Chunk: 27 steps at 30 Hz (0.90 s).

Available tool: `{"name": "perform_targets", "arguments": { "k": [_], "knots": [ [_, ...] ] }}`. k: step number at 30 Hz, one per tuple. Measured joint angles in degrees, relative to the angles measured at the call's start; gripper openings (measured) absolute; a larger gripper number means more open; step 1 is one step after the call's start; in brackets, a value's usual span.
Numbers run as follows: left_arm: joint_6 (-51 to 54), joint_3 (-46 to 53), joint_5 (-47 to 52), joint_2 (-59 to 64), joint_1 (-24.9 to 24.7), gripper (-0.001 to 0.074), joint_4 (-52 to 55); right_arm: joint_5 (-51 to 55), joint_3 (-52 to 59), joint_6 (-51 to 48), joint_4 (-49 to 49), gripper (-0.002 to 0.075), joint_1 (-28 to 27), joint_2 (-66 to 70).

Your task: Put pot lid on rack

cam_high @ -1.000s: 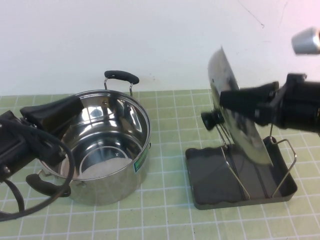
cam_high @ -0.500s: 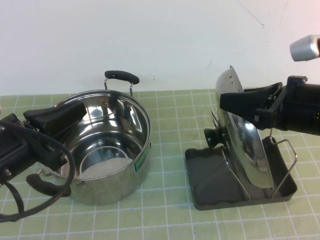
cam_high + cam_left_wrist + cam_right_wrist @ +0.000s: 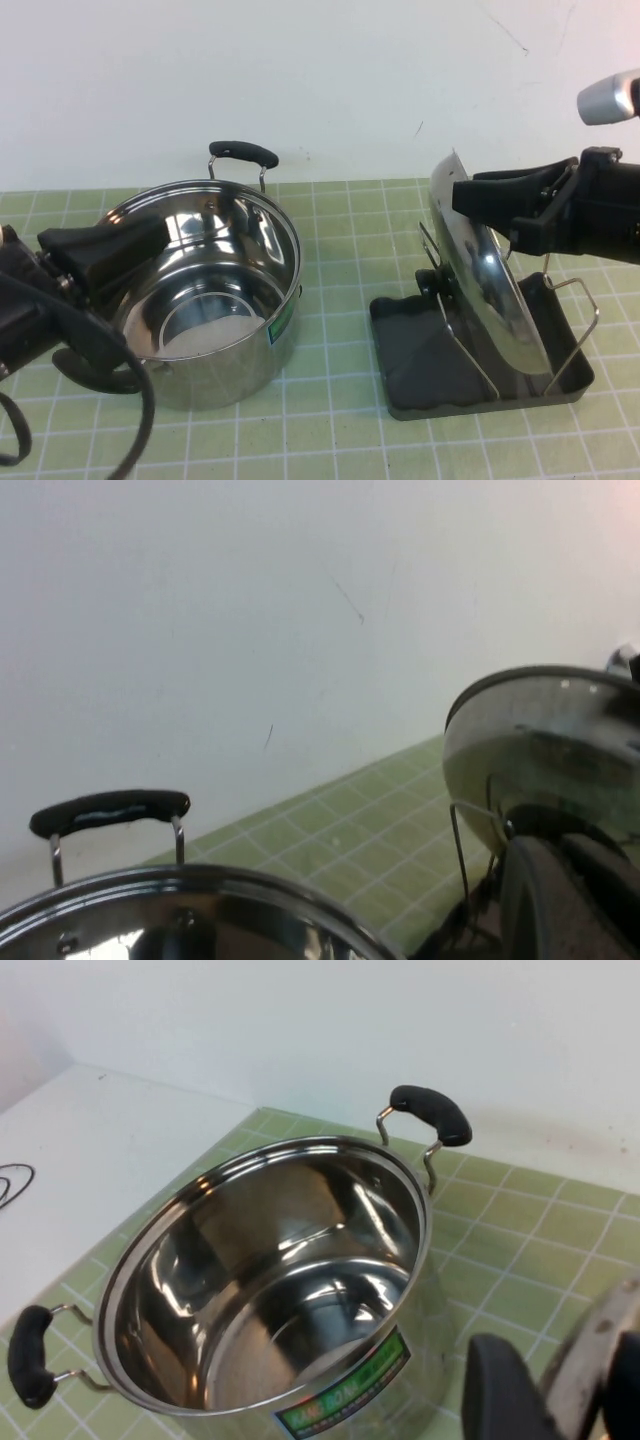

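The shiny pot lid (image 3: 490,280) stands on edge in the dark grey rack (image 3: 420,350) and leans against its wire loops. Its black knob (image 3: 437,283) faces the pot. My right gripper (image 3: 458,197) is at the lid's upper rim with a finger on each side, part open. In the right wrist view the lid's rim (image 3: 600,1345) sits between the fingers of the right gripper (image 3: 575,1360). My left gripper (image 3: 150,232) hovers over the pot's left rim, shut and empty. The left wrist view shows the left gripper (image 3: 565,848), the lid (image 3: 540,730) and a rack wire (image 3: 455,840).
The steel pot (image 3: 215,340) with two black handles stands open at the left of the green tiled mat, and also shows in the right wrist view (image 3: 250,1165). A white wall runs along the back. Bare tiles lie between the pot and the rack.
The lid has come down from above the rack and now rests in it against the wires. My right gripper shifted slightly right with it. My left arm drifted a little toward the front.
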Motion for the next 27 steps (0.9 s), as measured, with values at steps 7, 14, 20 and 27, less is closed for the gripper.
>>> {"name": "perform_targets", "arguments": {
  "k": [7,14,20,27],
  "knots": [
    [-11.7,0.0,8.1,-10.1,0.0,0.0002,13.1,-0.3,-0.2,-0.1,-0.4,0.0318,0.0,-0.4],
    [-30.2,0.2,23.1,-29.0,0.0,0.0002,29.6,-4.3,0.0,-2.1,-4.4,0.0208,0.0,-11.1],
    [-41.5,5.7,37.1,-46.6,0.3,0.0002,32.4,-11.0,5.5,-4.5,-6.7,0.0039,0.0,-26.8],
    [-46.0,16.6,40.1,-59.9,0.3,0.0002,32.5,-12.6,17.5,-6.3,-6.8,0.0001,0.0,-47.3]
  ]
}}
